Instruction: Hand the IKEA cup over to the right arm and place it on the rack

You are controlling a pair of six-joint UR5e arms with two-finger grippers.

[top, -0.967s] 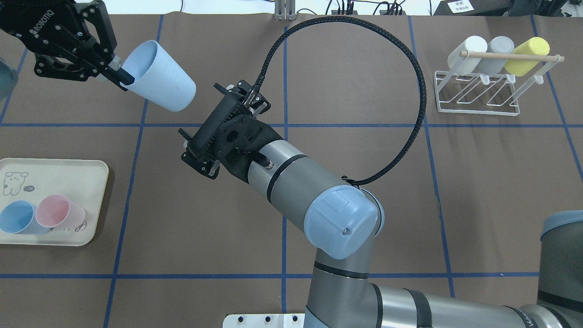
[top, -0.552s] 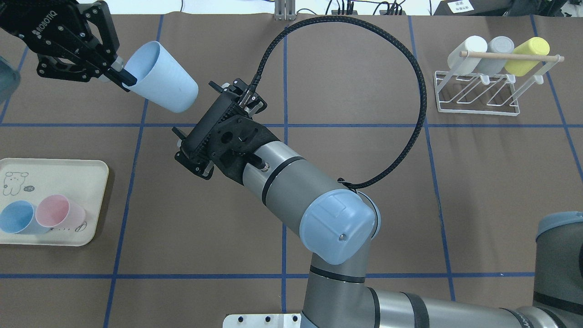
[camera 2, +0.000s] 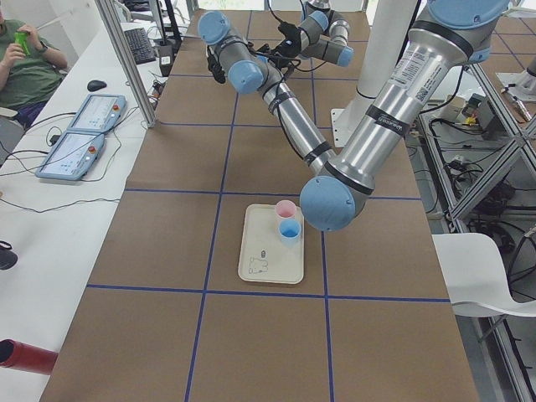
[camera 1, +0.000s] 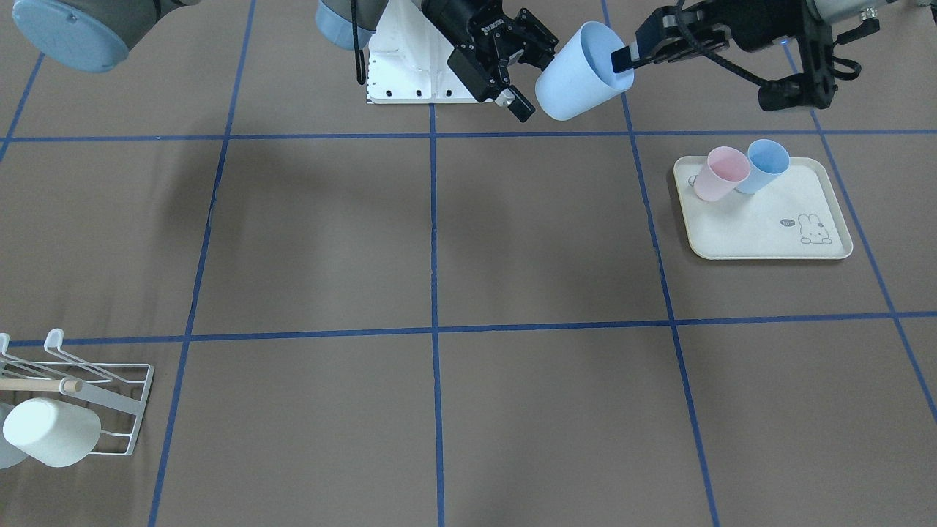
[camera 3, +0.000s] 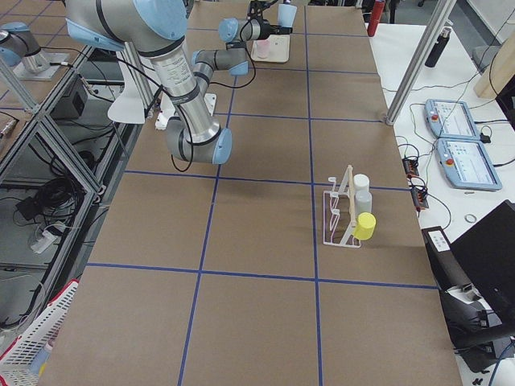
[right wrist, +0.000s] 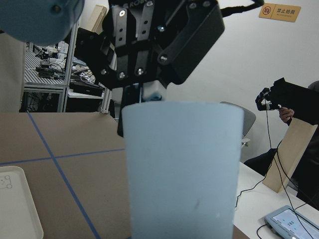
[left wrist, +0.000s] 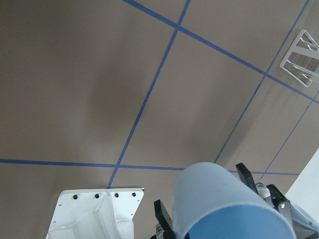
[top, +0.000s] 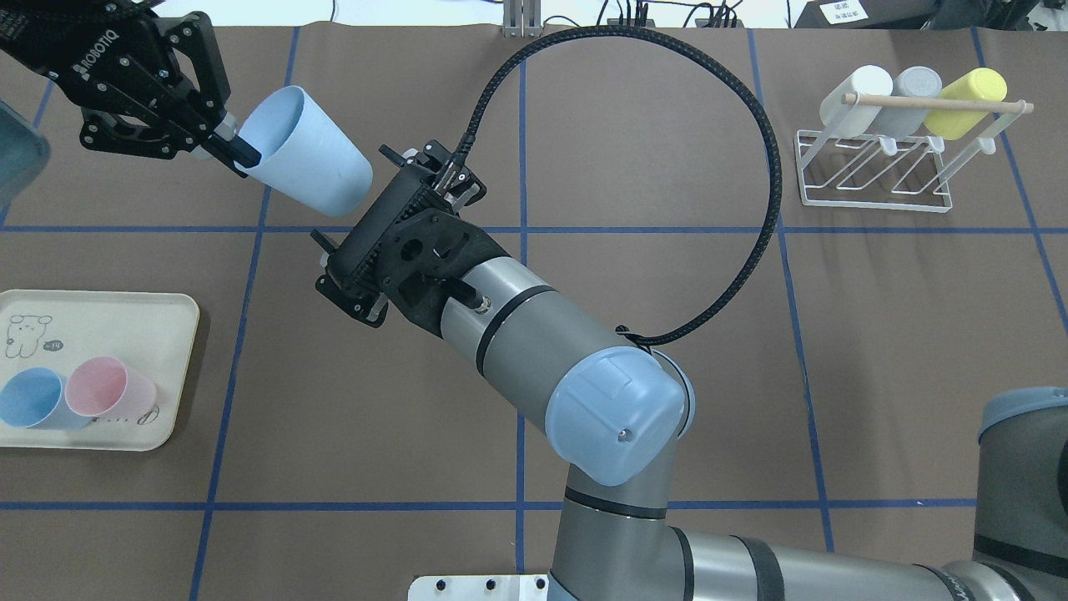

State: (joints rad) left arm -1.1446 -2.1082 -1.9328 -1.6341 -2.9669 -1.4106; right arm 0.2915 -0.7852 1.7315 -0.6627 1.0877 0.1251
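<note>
While left tool [camera 1: 622, 57] clamps the cup [camera 1: 578, 77] rim, right tool [camera 1: 533, 79] stands apart at its 9 o'clock; premature release risks a drop.

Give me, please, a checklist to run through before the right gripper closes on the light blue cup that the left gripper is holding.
1. Left gripper shut on the rim of the light blue cup: ok.
2. Right gripper jaws open: ok.
3. Right gripper's fingers on either side of the cup's base: ok.
4. Fingers touching the cup: cannot tell.
5. Free prong on the rack, which holds three cups: cannot tell.
</note>
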